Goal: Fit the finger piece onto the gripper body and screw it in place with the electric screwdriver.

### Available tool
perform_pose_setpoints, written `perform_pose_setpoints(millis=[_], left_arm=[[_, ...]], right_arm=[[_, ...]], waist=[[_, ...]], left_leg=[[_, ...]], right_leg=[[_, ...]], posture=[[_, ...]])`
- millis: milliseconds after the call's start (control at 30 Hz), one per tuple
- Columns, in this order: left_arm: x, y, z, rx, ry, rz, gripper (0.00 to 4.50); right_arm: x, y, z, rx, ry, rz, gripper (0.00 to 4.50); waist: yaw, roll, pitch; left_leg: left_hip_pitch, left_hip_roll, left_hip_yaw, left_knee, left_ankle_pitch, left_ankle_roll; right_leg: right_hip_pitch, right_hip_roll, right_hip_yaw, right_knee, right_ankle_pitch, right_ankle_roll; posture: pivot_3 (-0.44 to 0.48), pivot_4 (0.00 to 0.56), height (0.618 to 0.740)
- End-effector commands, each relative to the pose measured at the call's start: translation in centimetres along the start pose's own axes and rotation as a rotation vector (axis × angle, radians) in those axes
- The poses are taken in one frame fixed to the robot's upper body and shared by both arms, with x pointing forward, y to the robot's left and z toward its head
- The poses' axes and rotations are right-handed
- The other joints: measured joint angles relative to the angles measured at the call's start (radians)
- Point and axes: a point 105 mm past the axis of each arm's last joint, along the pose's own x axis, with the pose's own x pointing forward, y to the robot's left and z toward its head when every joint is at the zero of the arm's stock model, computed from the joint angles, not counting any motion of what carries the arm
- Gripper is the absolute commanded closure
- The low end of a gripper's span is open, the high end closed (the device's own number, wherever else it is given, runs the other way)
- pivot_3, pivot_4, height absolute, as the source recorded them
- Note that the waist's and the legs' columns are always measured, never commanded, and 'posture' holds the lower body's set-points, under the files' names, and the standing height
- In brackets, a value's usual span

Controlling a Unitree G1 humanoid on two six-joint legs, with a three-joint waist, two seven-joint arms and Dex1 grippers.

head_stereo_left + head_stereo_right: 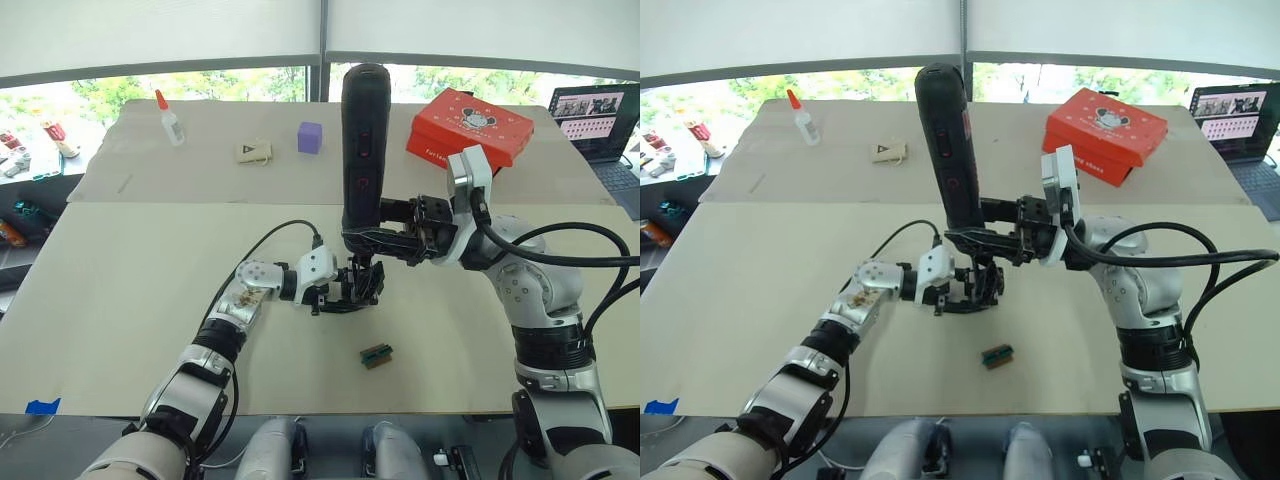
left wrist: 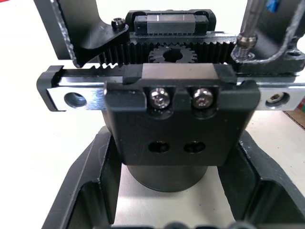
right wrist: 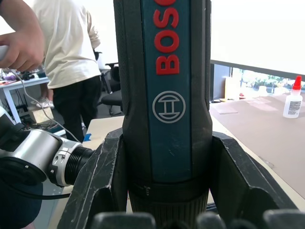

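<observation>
The right gripper (image 1: 375,240) clamped the upright electric screwdriver (image 1: 362,145) above the gripper body (image 1: 352,288), which the left gripper (image 1: 335,293) clasped; a green-and-brown block (image 1: 377,355) lay near the table's (image 1: 130,290) front edge.

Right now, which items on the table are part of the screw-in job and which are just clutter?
In use:
electric screwdriver, held upright in the right gripper
gripper body, held in the left gripper

Lying about:
red box
purple cube
glue bottle
green-and-brown block
laptop
</observation>
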Motion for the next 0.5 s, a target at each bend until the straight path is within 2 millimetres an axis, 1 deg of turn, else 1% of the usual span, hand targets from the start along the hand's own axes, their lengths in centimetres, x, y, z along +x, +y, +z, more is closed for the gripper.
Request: perform_pose_setpoints(millis=[33,133,200,400,500], left_arm=[[-0.58,1.25,0.66,0.031,0.001,0.047,2.20],[-0.60,1.33,0.64,0.032,0.003,0.050,2.20],[-0.64,1.37,0.60,0.033,0.003,0.053,2.20],[-0.80,1.05,0.32,0.022,-0.002,0.054,2.20],[-0.91,0.88,0.12,0.019,0.001,0.051,2.20]], right_arm=[[-0.22,0.01,-2.24,0.120,0.058,-0.011,2.56],[-0.23,0.19,-2.56,0.123,0.069,-0.001,2.56],[-0.41,0.16,-2.82,0.095,0.076,-0.003,2.56],[-0.25,0.07,-2.08,0.053,0.013,-0.017,2.56],[-0.27,0.19,-2.24,0.046,0.019,-0.012,2.56]], waist=[[0.000,0.000,-0.001],[0.000,-0.001,-0.002],[0.000,-0.001,-0.002],[-0.001,-0.003,-0.003],[-0.002,-0.003,-0.003]], left_leg=[[0.000,0.000,0.000,0.000,0.000,0.000],[0.000,0.000,0.000,0.000,0.000,0.000],[0.000,0.000,0.000,0.000,0.000,0.000],[0.000,0.001,0.000,0.000,0.000,0.000],[0.000,0.001,0.000,0.000,0.000,0.000]], right_leg=[[0.000,0.000,0.000,0.000,0.000,0.000],[0.000,0.000,0.000,0.000,0.000,0.000],[0.000,0.000,0.000,0.000,0.000,0.000],[0.000,0.000,0.000,0.000,0.000,0.000],[0.000,0.000,0.000,0.000,0.000,0.000]], posture=[[0.000,0.150,0.740],[0.000,0.150,0.740],[0.000,0.150,0.740],[0.000,0.150,0.740],[0.000,0.150,0.740]])
